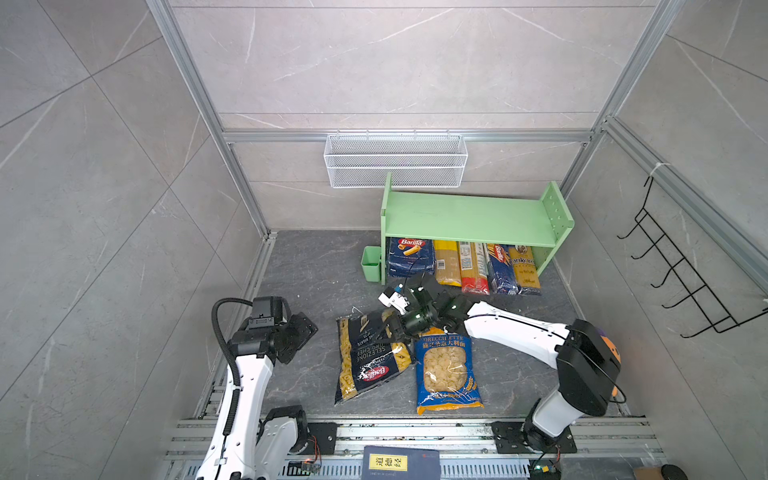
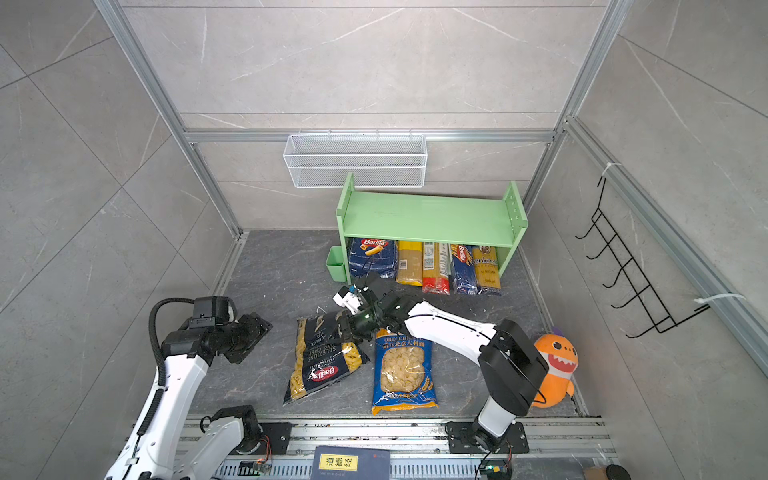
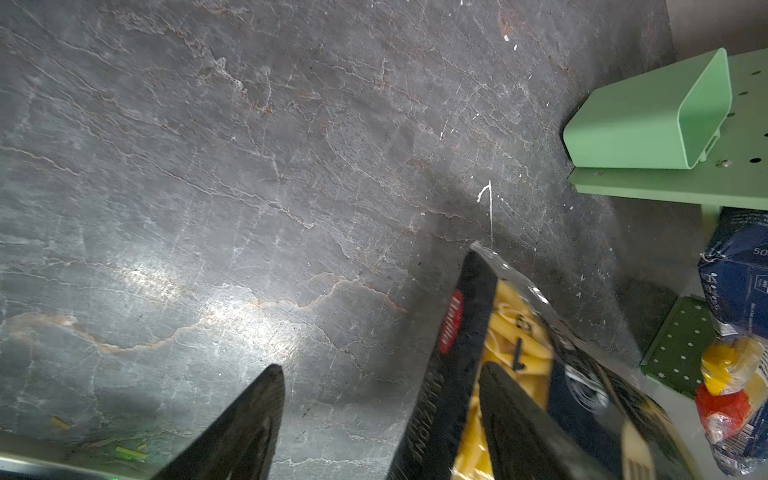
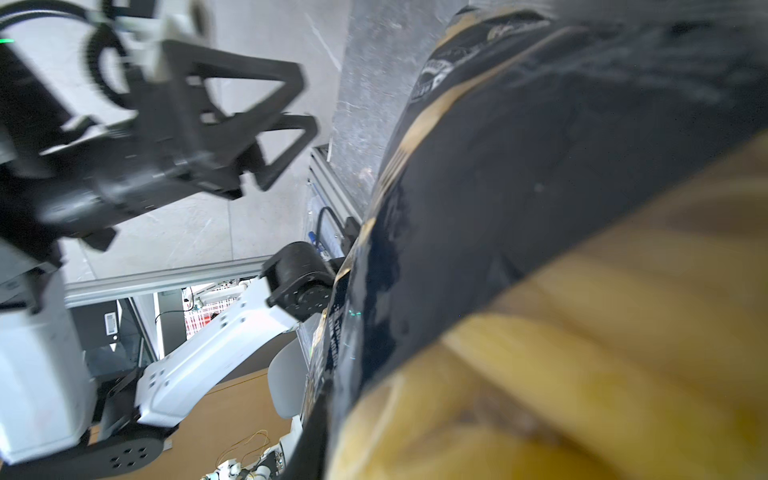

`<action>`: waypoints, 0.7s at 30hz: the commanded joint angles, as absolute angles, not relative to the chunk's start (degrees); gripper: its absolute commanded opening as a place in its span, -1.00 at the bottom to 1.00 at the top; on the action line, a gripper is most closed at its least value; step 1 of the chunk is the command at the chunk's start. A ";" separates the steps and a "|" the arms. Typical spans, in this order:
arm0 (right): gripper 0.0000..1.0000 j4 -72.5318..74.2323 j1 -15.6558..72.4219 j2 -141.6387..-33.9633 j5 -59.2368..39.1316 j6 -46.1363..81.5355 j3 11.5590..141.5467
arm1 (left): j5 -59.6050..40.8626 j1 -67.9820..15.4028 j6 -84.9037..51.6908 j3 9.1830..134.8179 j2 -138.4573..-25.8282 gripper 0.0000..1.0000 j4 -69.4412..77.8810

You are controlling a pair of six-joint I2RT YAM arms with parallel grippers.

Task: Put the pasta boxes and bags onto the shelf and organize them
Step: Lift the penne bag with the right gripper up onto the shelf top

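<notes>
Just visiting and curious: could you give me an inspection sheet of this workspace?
Surface: dark, stone-patterned table.
Job's things: green shelf, with a blue carton and four slim packs under its top board; black bag and blue-orange bag lying on the table.
Clutter: green cup, plush toy, book.
Grippers: left gripper open, empty; right gripper shut on the black bag's end.
Cables: black hose along the left arm.
Surroundings: grey tiled walls, wire basket, hook rack.

Around me: pale grey veined wall panels set in aluminium framing. Bench is dark veined stone, scuffed, with a soft glare patch. White wire basket hangs on the back wall; black hook rack on the right wall.
</notes>
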State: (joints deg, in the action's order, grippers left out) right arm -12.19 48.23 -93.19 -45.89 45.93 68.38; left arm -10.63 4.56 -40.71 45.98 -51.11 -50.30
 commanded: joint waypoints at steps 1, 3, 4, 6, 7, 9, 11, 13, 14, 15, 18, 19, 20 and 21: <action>-0.96 -7.12 47.96 -84.97 -51.28 43.28 75.25 | -10.35 5.06 -41.18 48.08 -51.75 0.52 -48.49; -0.97 -8.03 47.87 -83.47 -51.22 43.59 76.54 | -10.46 5.01 -41.22 48.06 -52.07 0.52 -48.00; -0.97 -8.54 47.88 -82.84 -51.21 43.67 77.30 | -10.47 5.06 -41.24 48.08 -52.24 0.52 -47.90; -0.96 -10.12 47.81 -81.26 -51.08 43.48 79.17 | -10.37 5.08 -41.16 48.08 -52.37 0.52 -47.69; -0.97 -11.24 47.75 -80.64 -50.78 43.14 79.99 | -10.37 5.07 -41.13 48.16 -52.47 0.52 -47.59; -0.97 -14.22 47.40 -78.76 -49.73 42.09 82.37 | -10.46 5.11 -41.29 48.16 -52.64 0.52 -47.30; -0.97 -16.20 46.66 -76.83 -48.34 41.84 84.13 | -10.70 5.10 -41.50 48.23 -52.82 0.52 -46.94; -0.97 -17.93 44.96 -75.07 -47.62 41.69 86.04 | -10.90 5.10 -41.78 48.29 -53.07 0.52 -46.47; -0.97 -18.99 43.98 -74.44 -47.59 41.66 87.02 | -10.98 5.10 -41.87 48.50 -53.23 0.52 -46.33; -0.98 -20.24 42.88 -74.15 -47.46 41.59 88.14 | -11.06 5.14 -41.97 48.70 -53.41 0.52 -46.21; -0.98 -23.80 39.16 -73.90 -48.06 41.57 91.69 | -11.25 5.12 -41.99 49.71 -53.95 0.52 -45.97; -0.98 -24.79 37.93 -73.99 -48.56 41.53 92.60 | -11.25 5.10 -41.89 50.15 -54.18 0.52 -45.96; -0.98 -25.93 36.94 -74.16 -49.01 41.31 93.76 | -11.25 5.10 -41.76 50.48 -54.35 0.52 -45.92; -0.97 -27.07 36.15 -74.27 -49.11 40.99 94.86 | -11.26 5.11 -41.60 50.85 -54.48 0.52 -45.95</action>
State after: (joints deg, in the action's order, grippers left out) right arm -33.80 38.02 -78.17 -44.82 43.66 88.14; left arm -10.72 4.82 -41.36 47.99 -54.28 -47.18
